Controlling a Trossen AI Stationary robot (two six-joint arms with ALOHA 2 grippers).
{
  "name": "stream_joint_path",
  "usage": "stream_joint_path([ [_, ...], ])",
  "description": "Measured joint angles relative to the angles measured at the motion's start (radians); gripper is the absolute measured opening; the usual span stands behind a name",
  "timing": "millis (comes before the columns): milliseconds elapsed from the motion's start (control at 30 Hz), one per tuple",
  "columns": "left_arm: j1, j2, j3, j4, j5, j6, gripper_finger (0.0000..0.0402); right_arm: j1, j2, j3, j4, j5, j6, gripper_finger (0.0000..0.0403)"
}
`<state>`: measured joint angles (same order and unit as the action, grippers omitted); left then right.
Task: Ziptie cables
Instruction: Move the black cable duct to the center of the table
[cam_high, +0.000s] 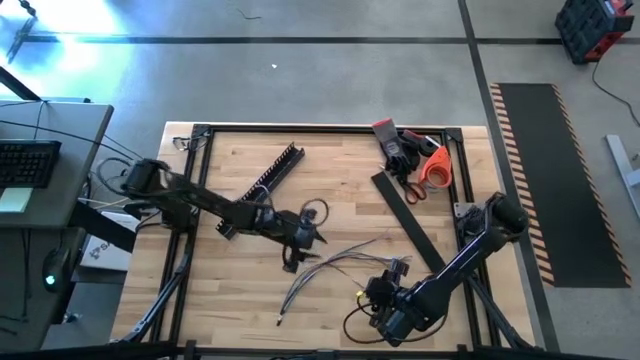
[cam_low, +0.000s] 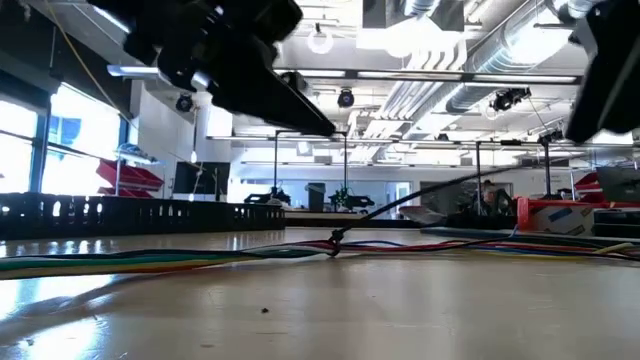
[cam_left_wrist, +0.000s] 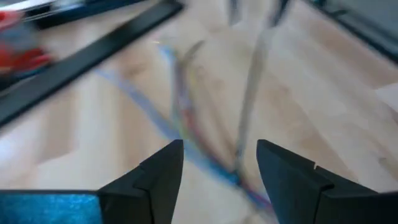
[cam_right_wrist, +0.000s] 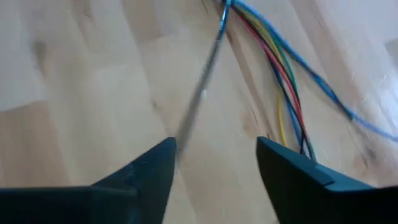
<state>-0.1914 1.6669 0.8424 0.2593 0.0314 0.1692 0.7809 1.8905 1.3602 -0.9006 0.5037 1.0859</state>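
The cables (cam_high: 335, 262) lie loose on the wooden table, thin white and coloured strands fanned at the right end. In the low view the cables (cam_low: 200, 258) rest flat, with a thin dark tie (cam_low: 335, 244) around them, its tail slanting up. My left gripper (cam_high: 302, 245) hovers open over the bundle's middle; in its wrist view the gripper (cam_left_wrist: 221, 155) has the blurred cables (cam_left_wrist: 186, 124) beneath it. My right gripper (cam_high: 383, 288) is open near the bundle's right end. Below that gripper (cam_right_wrist: 217, 152) lie the coloured strands (cam_right_wrist: 286, 81) and a grey strip (cam_right_wrist: 199, 93) that ends near one finger.
A black comb-toothed duct (cam_high: 265, 185) lies far-left of the cables. A flat black strip (cam_high: 410, 220) slants across the table's right half. Red and orange tools (cam_high: 415, 158) sit at the far right corner. Bare wood lies along the near edge.
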Motion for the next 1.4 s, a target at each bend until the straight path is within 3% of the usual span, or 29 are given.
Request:
stream_joint_path([
  [100, 0.004, -0.081, -0.025, -0.101, -0.170, -0.033, 0.0180, 0.016, -0.035, 0.002, 0.000, 0.022, -0.034, 0.0236],
  [233, 0.037, -0.176, -0.120, -0.147, -0.402, -0.154, 0.0163, 0.039, -0.073, 0.001, 0.002, 0.144, -0.071, 0.0253],
  [300, 0.080, -0.224, -0.180, -0.162, -0.454, -0.240, 0.0157, 0.045, -0.075, 0.002, 0.005, 0.190, -0.084, 0.0254],
  [433, 0.239, -0.306, -0.271, -0.217, -0.384, -0.380, 0.0154, 0.026, -0.072, -0.021, 0.013, 0.199, -0.120, 0.0254],
  [600, 0.372, -0.322, -0.336, -0.261, -0.424, -0.363, 0.0158, 0.000, -0.070, -0.073, 0.051, 0.199, -0.145, 0.0254],
  [767, 0.437, -0.291, -0.361, -0.294, -0.449, -0.390, 0.0158, -0.014, -0.071, -0.107, 0.113, 0.196, -0.164, 0.0254],
  [900, 0.440, -0.277, -0.357, -0.275, -0.446, -0.391, 0.0158, -0.016, -0.071, -0.109, 0.129, 0.195, -0.186, 0.0254],
  [1000, 0.441, -0.255, -0.358, -0.261, -0.357, -0.394, 0.0143, -0.015, -0.071, -0.109, 0.136, 0.196, -0.188, 0.0254],
  [1267, 0.370, -0.202, -0.357, -0.141, -0.116, -0.371, 0.0038, -0.036, -0.071, -0.108, 0.173, 0.198, -0.222, 0.0254],
  [1400, 0.287, -0.180, -0.357, -0.051, -0.043, -0.362, 0.0005, -0.087, -0.071, -0.128, 0.268, 0.056, -0.343, 0.0254],
])
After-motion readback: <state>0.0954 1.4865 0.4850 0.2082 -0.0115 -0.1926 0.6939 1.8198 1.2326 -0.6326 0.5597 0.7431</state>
